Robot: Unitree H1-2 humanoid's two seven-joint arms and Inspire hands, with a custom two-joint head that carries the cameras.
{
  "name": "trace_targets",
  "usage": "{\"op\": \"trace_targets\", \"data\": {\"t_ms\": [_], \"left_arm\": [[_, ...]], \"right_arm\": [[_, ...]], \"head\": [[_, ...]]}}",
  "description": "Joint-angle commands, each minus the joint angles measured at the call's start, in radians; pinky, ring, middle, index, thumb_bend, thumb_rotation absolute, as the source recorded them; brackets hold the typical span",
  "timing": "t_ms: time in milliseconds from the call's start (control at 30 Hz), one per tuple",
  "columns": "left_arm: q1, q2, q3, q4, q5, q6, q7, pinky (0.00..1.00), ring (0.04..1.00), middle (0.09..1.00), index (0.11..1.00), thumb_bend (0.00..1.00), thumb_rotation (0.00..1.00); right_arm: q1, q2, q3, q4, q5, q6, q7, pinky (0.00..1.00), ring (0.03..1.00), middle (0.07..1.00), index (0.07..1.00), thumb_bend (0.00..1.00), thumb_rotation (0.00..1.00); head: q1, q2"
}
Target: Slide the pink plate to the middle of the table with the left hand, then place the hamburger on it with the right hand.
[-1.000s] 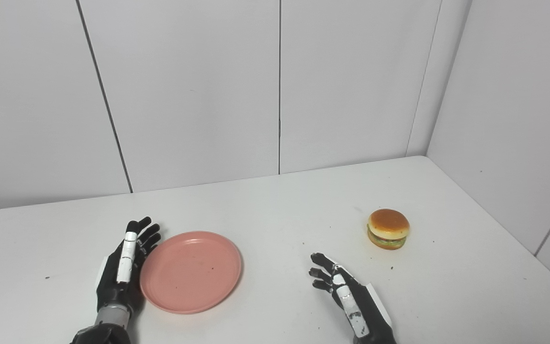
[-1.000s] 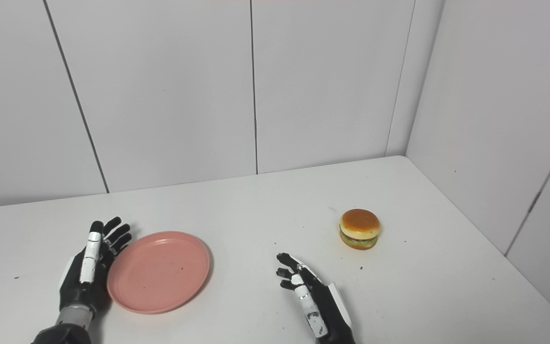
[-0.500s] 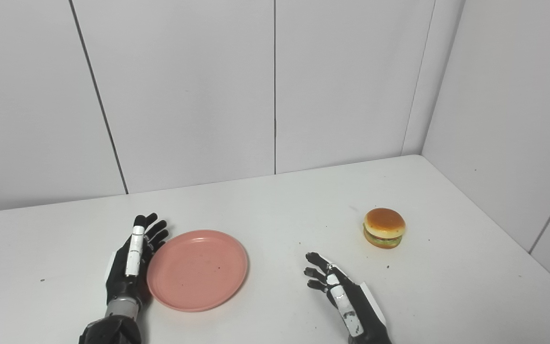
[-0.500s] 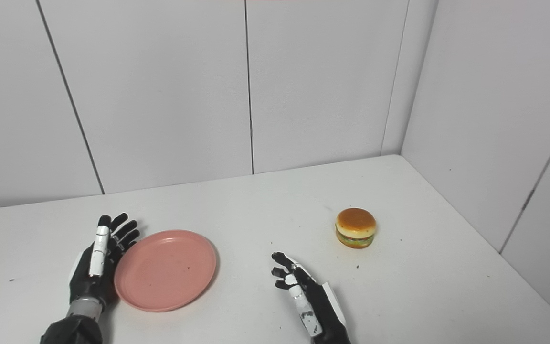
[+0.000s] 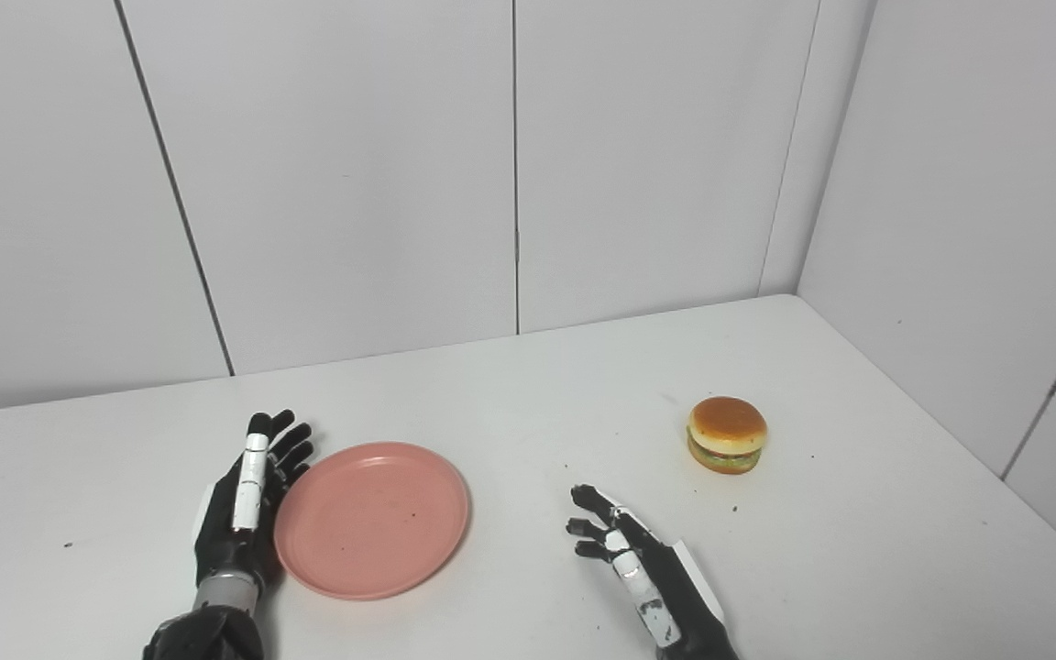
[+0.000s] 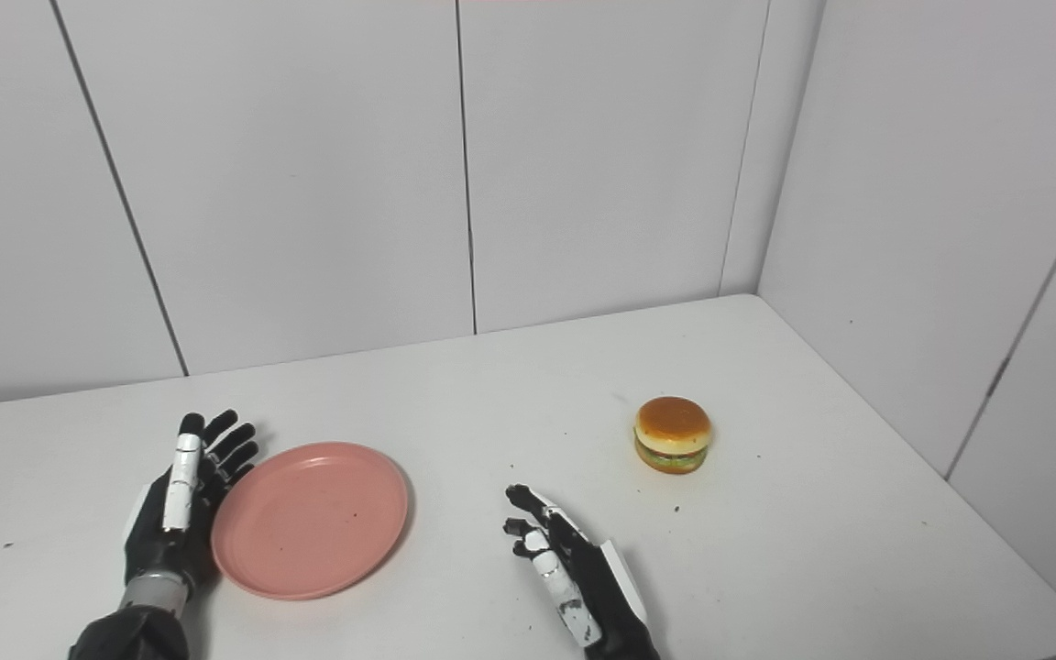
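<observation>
Broadly, the white worktop [image 5: 528,403] carries everything. Its pink plate [image 5: 371,520] lies flat, its rim against the inner side of the left robot hand [image 5: 246,509], whose fingers are spread and empty. The right robot hand [image 5: 635,568] is likewise spread, empty; the hamburger [image 5: 726,434] sits ahead, well apart.

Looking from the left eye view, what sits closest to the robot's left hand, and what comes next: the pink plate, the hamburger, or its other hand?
From the left hand:
1. Pink plate, right beside it, at its fingers.
2. Right hand, past the plate, near the front edge.
3. Hamburger, farthest, over on the right side of the table.
</observation>
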State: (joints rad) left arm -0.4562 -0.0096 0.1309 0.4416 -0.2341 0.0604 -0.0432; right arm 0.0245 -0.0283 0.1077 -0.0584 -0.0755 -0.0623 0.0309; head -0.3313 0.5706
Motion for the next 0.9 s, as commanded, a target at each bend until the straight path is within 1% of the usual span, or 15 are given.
{"op": "trace_targets", "data": {"t_ms": [0,33,100,167,200,267,333,400,467,533,633,700,800,867], "left_arm": [[-0.027,-0.002,-0.008,0.009,0.002,-0.006,-0.011,0.91,0.874,0.83,0.808,0.82,0.81],[-0.027,-0.003,-0.009,0.012,0.001,-0.008,-0.014,0.91,0.875,0.831,0.811,0.82,0.81],[-0.03,-0.003,-0.01,0.022,0.001,-0.009,-0.016,0.91,0.874,0.83,0.814,0.82,0.82],[-0.034,-0.002,-0.009,0.034,0.001,-0.013,-0.018,0.92,0.872,0.83,0.811,0.82,0.82],[-0.035,-0.002,-0.009,0.039,0.001,-0.015,-0.019,0.92,0.87,0.833,0.811,0.81,0.82],[-0.038,-0.002,-0.009,0.05,0.003,-0.022,-0.021,0.91,0.867,0.833,0.81,0.81,0.83],[-0.04,-0.005,-0.008,0.058,0.001,-0.023,-0.022,0.91,0.868,0.831,0.805,0.81,0.82],[-0.043,-0.007,-0.009,0.067,0.001,-0.027,-0.024,0.91,0.867,0.827,0.803,0.81,0.82],[-0.045,-0.009,-0.012,0.076,0.003,-0.033,-0.025,0.9,0.87,0.826,0.807,0.81,0.82],[-0.047,-0.011,-0.013,0.08,0.004,-0.033,-0.024,0.9,0.867,0.821,0.804,0.81,0.82],[-0.047,-0.011,-0.017,0.077,0.007,-0.03,-0.025,0.9,0.868,0.825,0.805,0.81,0.83],[-0.047,-0.011,-0.019,0.077,0.007,-0.032,-0.026,0.9,0.868,0.829,0.811,0.8,0.83],[-0.048,-0.011,-0.016,0.083,0.003,-0.033,-0.024,0.91,0.868,0.827,0.811,0.81,0.82],[-0.05,-0.01,-0.015,0.088,0.002,-0.035,-0.026,0.92,0.869,0.827,0.813,0.81,0.82]], "right_arm": [[-0.004,0.016,0.029,0.016,-0.059,-0.037,-0.015,0.73,0.804,0.87,0.843,0.77,0.99],[-0.003,0.014,0.029,0.007,-0.082,-0.04,-0.025,0.71,0.794,0.856,0.834,0.75,0.99],[-0.009,0.005,0.025,-0.036,-0.134,-0.04,-0.042,0.7,0.784,0.838,0.819,0.76,0.99],[-0.016,-0.002,0.022,-0.07,-0.168,-0.039,-0.052,0.69,0.778,0.82,0.802,0.8,1.0],[-0.019,-0.004,0.021,-0.081,-0.18,-0.041,-0.056,0.67,0.77,0.805,0.786,0.84,1.0],[-0.026,-0.005,0.016,-0.11,-0.2,-0.035,-0.06,0.66,0.764,0.794,0.775,0.87,1.0],[-0.033,-0.009,0.011,-0.142,-0.223,-0.022,-0.059,0.67,0.77,0.798,0.776,0.89,0.98],[-0.043,-0.022,0.008,-0.176,-0.273,-0.003,-0.058,0.67,0.776,0.802,0.778,0.89,0.98],[-0.057,-0.038,0.004,-0.216,-0.326,0.028,-0.048,0.7,0.777,0.796,0.784,0.87,0.97],[-0.075,-0.055,0.002,-0.245,-0.369,0.045,-0.04,0.71,0.771,0.788,0.783,0.85,0.96],[-0.108,-0.087,0.0,-0.283,-0.431,0.069,-0.024,0.68,0.761,0.792,0.781,0.82,0.95],[-0.128,-0.103,-0.006,-0.297,-0.45,0.085,-0.015,0.66,0.752,0.792,0.78,0.82,0.94],[-0.177,-0.149,-0.01,-0.325,-0.569,0.138,0.016,0.65,0.76,0.802,0.782,0.83,0.96],[-0.201,-0.175,-0.007,-0.331,-0.637,0.153,0.032,0.63,0.761,0.812,0.783,0.84,0.96]], "head": [[-0.001,0.002],[-0.001,0.002],[-0.006,0.003],[-0.018,0.001],[-0.018,0.001],[-0.027,-0.001],[-0.031,-0.001],[-0.031,-0.004],[-0.031,-0.006],[-0.031,-0.006],[-0.027,-0.008],[-0.026,-0.008],[-0.025,-0.012],[-0.022,-0.014]]}}
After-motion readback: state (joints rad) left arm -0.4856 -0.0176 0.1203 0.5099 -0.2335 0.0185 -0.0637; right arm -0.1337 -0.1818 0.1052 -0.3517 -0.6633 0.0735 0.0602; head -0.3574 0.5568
